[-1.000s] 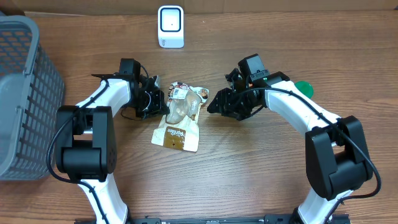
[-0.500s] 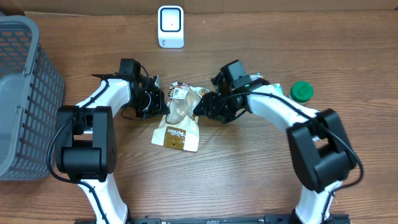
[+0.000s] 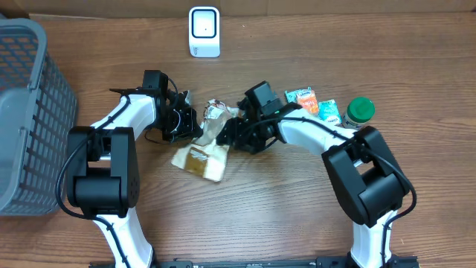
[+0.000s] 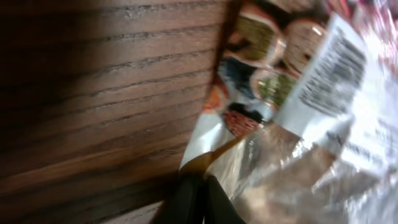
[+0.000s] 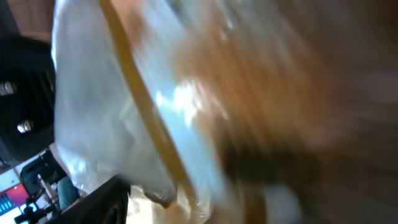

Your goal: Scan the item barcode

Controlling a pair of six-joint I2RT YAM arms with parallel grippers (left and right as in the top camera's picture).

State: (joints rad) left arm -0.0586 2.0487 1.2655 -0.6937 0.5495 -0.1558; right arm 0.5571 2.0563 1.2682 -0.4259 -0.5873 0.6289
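Left jaws clamp the snack bag [image 3: 199, 158]; right jaws, part open, should turn its white label [image 4: 329, 68] toward the scanner [image 3: 204, 31].

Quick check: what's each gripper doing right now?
Left gripper: shut, pinching the edge of the snack bag.
Right gripper: against the bag; part open.
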